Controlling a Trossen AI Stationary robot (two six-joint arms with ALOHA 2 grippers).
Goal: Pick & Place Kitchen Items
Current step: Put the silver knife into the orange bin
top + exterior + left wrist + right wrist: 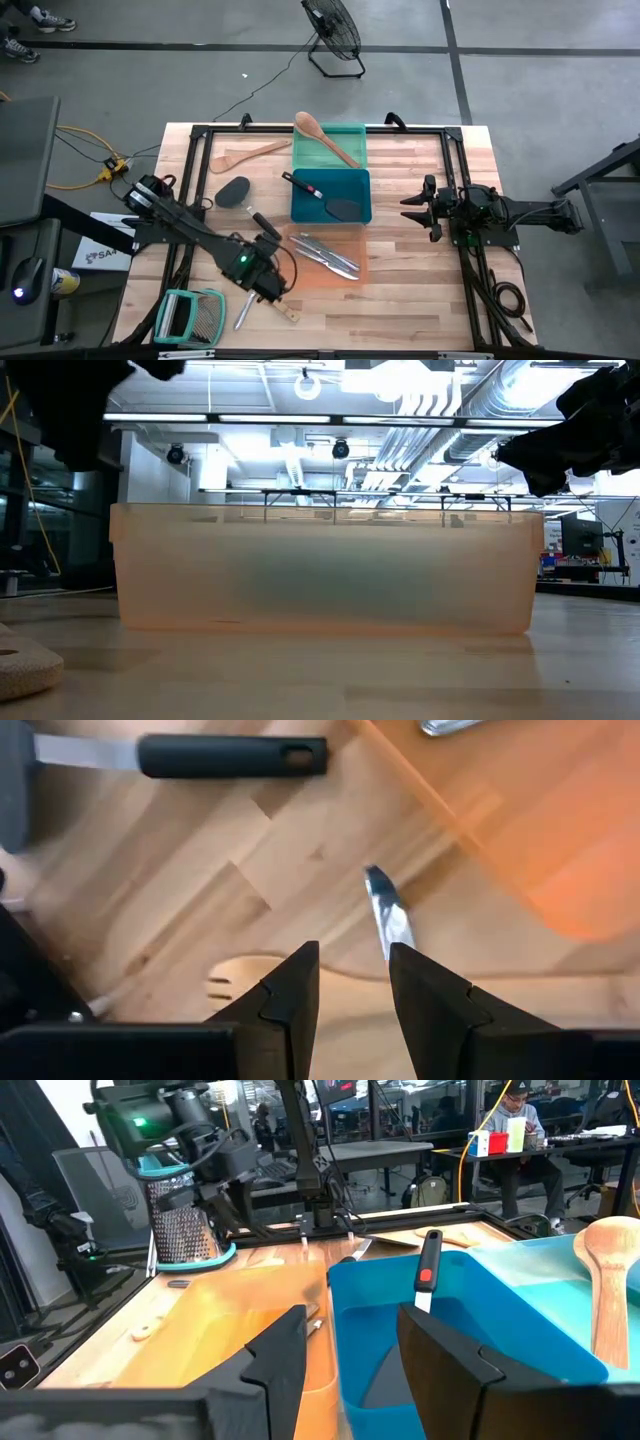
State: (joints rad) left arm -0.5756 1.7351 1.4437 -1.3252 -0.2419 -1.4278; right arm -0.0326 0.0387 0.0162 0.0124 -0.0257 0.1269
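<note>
The left pincer hangs low over the worktop, its fingers a little apart and pinching nothing. Just below it lie a silver knife, blade pointing away between the fingertips, and a pale wooden fork crossing beneath them; whether either is touched cannot be told. Beyond the pincer sits a black spatula, and beside it an orange tray holding metal knives. Behind the orange tray, a blue tray carries another black spatula, and a green tray bears a wooden spoon. The right pincer waits apart, fingers spread, empty.
</note>
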